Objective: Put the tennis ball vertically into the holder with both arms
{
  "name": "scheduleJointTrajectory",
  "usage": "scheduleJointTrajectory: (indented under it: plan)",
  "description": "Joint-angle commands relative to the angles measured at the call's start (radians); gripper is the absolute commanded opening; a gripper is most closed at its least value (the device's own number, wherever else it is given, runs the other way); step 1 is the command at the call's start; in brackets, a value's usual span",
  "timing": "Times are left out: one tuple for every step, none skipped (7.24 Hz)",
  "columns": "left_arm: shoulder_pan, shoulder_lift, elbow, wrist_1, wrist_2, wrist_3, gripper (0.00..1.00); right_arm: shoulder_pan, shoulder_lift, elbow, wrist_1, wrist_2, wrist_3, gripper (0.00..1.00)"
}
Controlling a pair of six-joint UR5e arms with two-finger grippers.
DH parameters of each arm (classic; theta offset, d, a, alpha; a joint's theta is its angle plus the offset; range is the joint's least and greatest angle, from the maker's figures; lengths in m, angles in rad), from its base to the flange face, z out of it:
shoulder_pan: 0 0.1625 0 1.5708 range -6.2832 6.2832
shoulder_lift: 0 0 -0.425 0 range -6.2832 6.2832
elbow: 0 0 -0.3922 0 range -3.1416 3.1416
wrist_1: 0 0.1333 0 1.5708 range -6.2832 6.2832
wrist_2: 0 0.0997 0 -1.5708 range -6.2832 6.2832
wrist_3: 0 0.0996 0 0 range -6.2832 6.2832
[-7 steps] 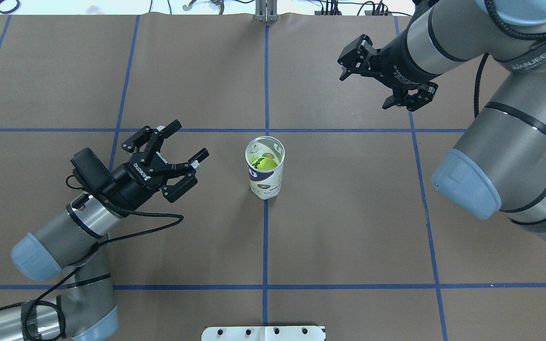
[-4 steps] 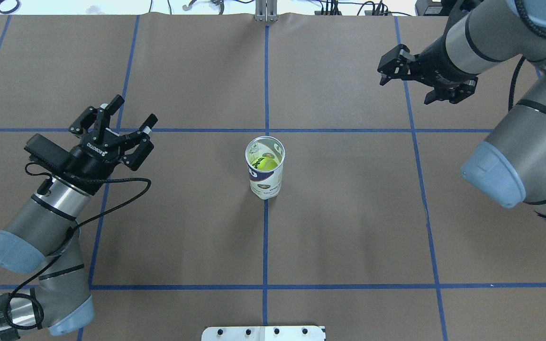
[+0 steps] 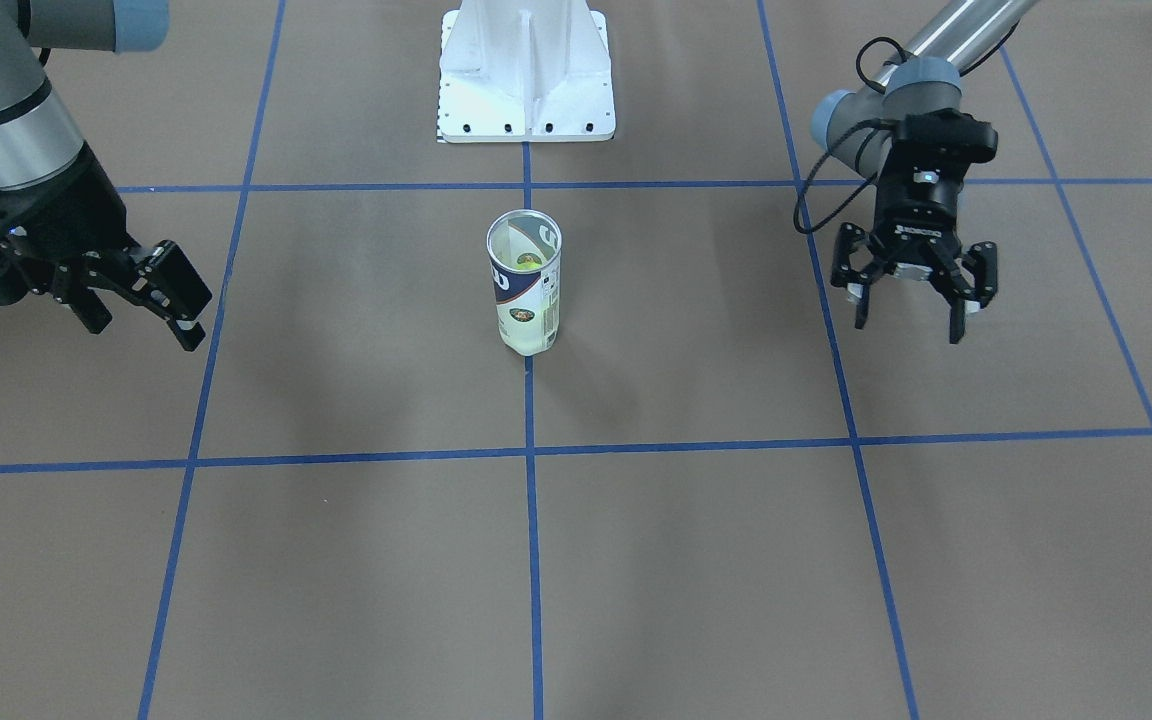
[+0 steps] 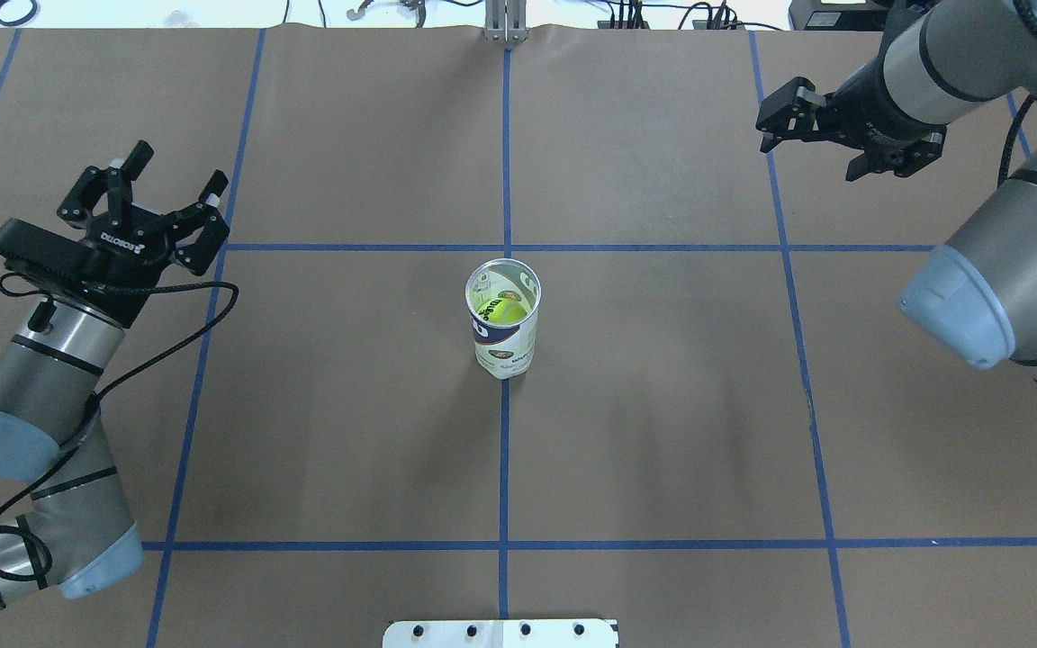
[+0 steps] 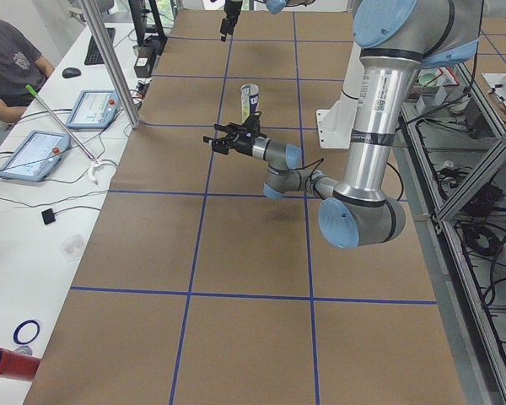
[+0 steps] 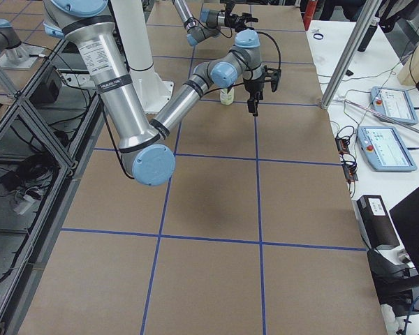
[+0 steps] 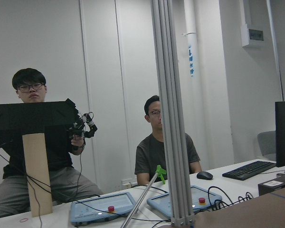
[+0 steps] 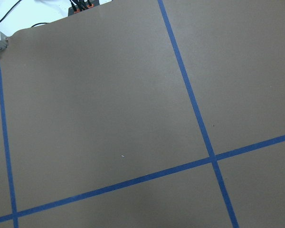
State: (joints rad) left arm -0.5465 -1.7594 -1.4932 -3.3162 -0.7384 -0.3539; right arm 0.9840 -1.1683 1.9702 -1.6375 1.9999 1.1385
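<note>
The holder, a clear can with a white and navy label, stands upright at the table's middle on a blue tape line. It also shows in the front view. The tennis ball, yellow-green with black print, sits inside it below the open rim. My left gripper is open and empty, far to the can's left. My right gripper is open and empty, raised at the far right. Neither wrist view shows a gripper or the can.
The white pedestal base stands at the robot's side of the table. Blue tape lines divide the brown table cover. Operators sit beyond a metal post, with control tablets on a side desk.
Both arms have drawn away from the can: the left gripper moved left and farther back, the right gripper right and toward the far edge. Both stay open. The can and ball have not moved.
</note>
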Motion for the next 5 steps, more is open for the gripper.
scheduleJointTrajectory:
  plan:
    - [-0.07, 0.008, 0.013, 0.165, -0.01, -0.014, 0.87, 0.047, -0.014, -0.023, 0.001, 0.0, -0.097, 1.0]
    - [-0.125, 0.006, 0.011, 0.264, -0.062, -0.014, 0.87, 0.047, -0.013, -0.036, 0.002, 0.002, -0.103, 1.0]
    - [-0.188, 0.003, -0.005, 0.397, -0.132, -0.016, 0.87, 0.05, -0.013, -0.034, 0.002, 0.003, -0.103, 1.0]
    - [-0.24, 0.0, -0.01, 0.458, -0.204, -0.046, 0.87, 0.05, -0.013, -0.037, 0.002, 0.002, -0.105, 1.0]
    - [-0.301, -0.003, -0.036, 0.586, -0.333, -0.106, 0.87, 0.05, -0.013, -0.039, 0.002, 0.0, -0.124, 1.0]
